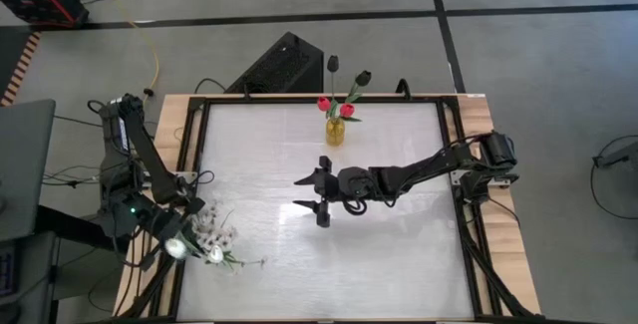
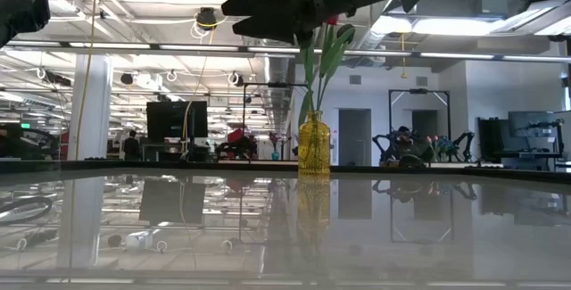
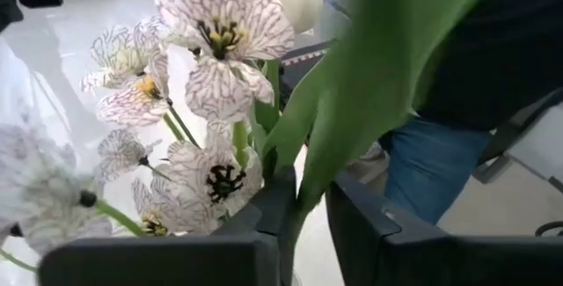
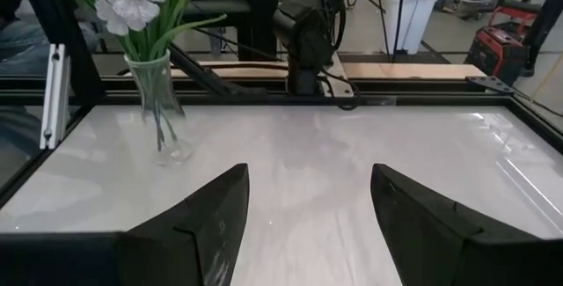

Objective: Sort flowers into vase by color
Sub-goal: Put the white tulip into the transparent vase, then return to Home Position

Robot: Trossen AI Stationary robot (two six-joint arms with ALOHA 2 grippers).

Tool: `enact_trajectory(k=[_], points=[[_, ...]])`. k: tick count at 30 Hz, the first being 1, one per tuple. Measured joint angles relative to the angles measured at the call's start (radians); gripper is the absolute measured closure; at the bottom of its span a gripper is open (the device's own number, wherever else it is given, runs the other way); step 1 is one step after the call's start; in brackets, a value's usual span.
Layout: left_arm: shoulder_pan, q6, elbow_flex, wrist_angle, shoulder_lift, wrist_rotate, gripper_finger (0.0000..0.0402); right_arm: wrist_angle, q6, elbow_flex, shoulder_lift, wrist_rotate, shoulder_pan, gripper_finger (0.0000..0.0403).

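The squat yellow vase stands at the table's far middle. It holds red tulips and black tulips. A clear glass vase with white flowers stands at the near left. My left gripper is level among those flowers, fingers a little apart around a green stem. My right gripper hovers open over the table's middle with nothing between its fingers. My left gripper has a flower's green stem, just below its broad leaf, running up between its two fingers. The stem lies close to one finger, and a light gap shows toward the other. I cannot tell whether the fingers touch it.
A black frame rims the white table top. A person in blue jeans stands beyond the table's near edge, close behind the white flowers. Bare table lies between the two vases.
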Motion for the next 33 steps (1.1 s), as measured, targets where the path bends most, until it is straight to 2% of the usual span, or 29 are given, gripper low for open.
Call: enact_trajectory(k=[9,17,24,29,31,33], points=[[0.000,-0.044,0.014,-0.005,-0.023,0.045,0.0298,0.002,-0.017,0.000,0.000,-0.018,-0.001,0.0137],[0.001,-0.175,0.068,-0.102,-0.080,0.070,0.0292,0.002,-0.047,0.000,0.000,-0.020,-0.001,0.0137],[0.000,-0.149,0.124,-0.129,-0.118,0.060,0.0292,-0.024,-0.078,0.000,-0.031,-0.020,-0.003,0.0137],[0.001,0.028,0.161,-0.084,-0.114,-0.060,0.0292,-0.078,-0.102,0.001,-0.082,-0.020,-0.003,0.0137],[0.001,0.133,0.166,-0.059,-0.108,-0.171,0.0292,-0.101,-0.103,0.001,-0.102,-0.020,-0.004,0.0137],[0.010,0.240,0.164,-0.024,-0.094,-0.331,0.0292,-0.143,-0.102,0.001,-0.124,-0.020,-0.008,0.0137]])
